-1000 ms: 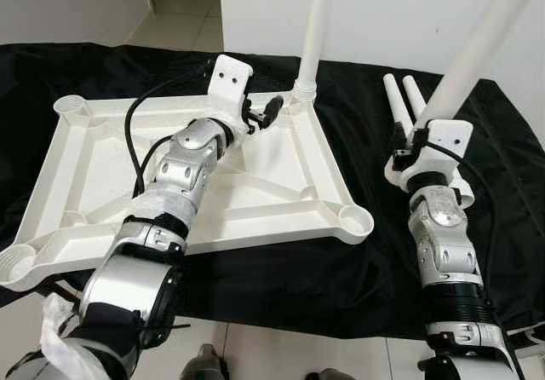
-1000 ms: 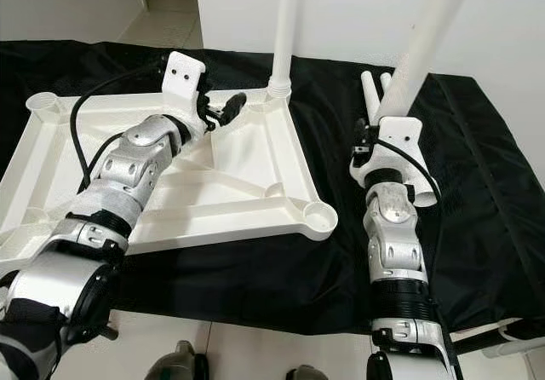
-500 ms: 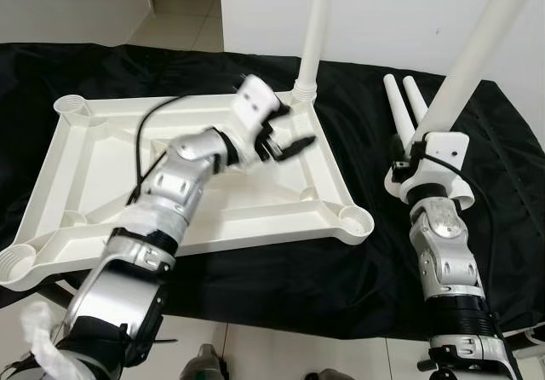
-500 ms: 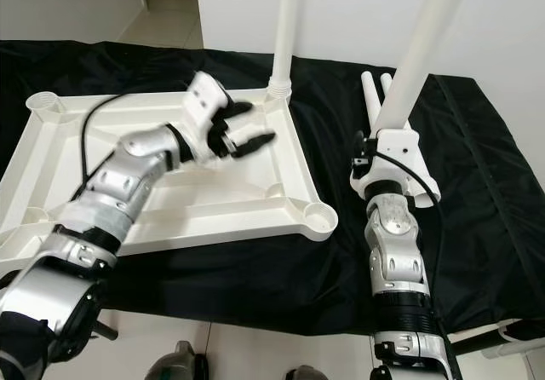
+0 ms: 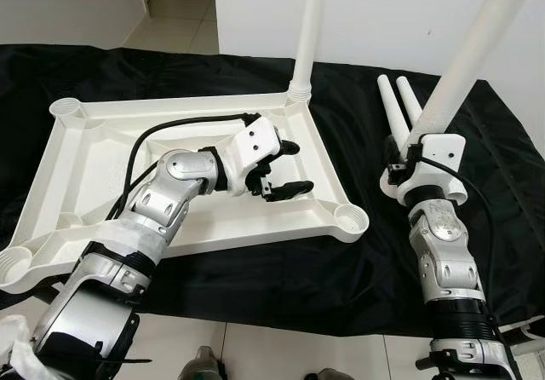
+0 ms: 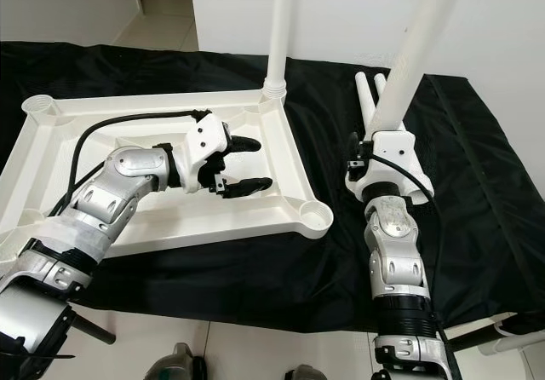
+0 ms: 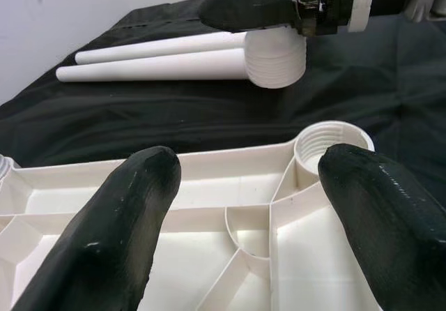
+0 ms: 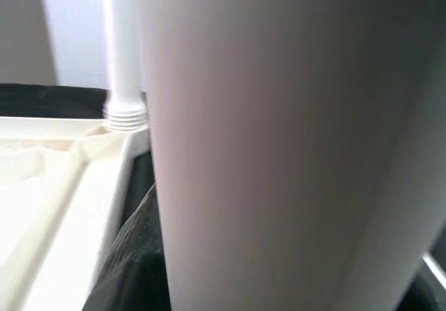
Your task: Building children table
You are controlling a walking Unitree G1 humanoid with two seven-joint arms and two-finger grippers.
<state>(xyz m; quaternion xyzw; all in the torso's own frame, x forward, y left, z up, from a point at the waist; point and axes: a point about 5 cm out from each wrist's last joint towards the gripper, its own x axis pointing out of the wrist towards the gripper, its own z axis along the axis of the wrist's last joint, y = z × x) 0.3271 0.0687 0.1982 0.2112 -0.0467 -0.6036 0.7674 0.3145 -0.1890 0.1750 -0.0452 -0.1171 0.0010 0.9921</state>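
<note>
Black cloth (image 5: pixel 281 278) covers the low surface before us, with pale floor tiles (image 5: pixel 174 5) and a white wall (image 5: pixel 383 22) beyond it. On the cloth lies the white tabletop (image 5: pixel 102 175), upside down with its ribbed underside up and a round threaded socket at each corner. 1 white leg (image 5: pixel 305 31) stands upright, screwed into the far right corner socket. The near right corner socket (image 5: pixel 350 218) is open.

Our left gripper (image 5: pixel 285 169) hovers over the tabletop's right side, between those 2 corners, its 2 black fingers (image 7: pixel 125 227) spread wide and holding nothing. 1 second ago it sat higher, close to the base of the standing leg; half a second ago it was swinging away, and now it has come toward the near right socket, which its wrist view shows just behind the right fingertip.

Our right gripper (image 5: pixel 400 165) is clamped on a second white leg (image 5: pixel 477 43), held steeply tilted above the cloth just right of the tabletop; the wrist view is mostly blurred white tube, so the grip seems firm, though the fingers are barely visible. It has shifted only slightly across the 3 moments. 2 more spare legs (image 5: pixel 396 112) lie side by side on the cloth behind that gripper.
</note>
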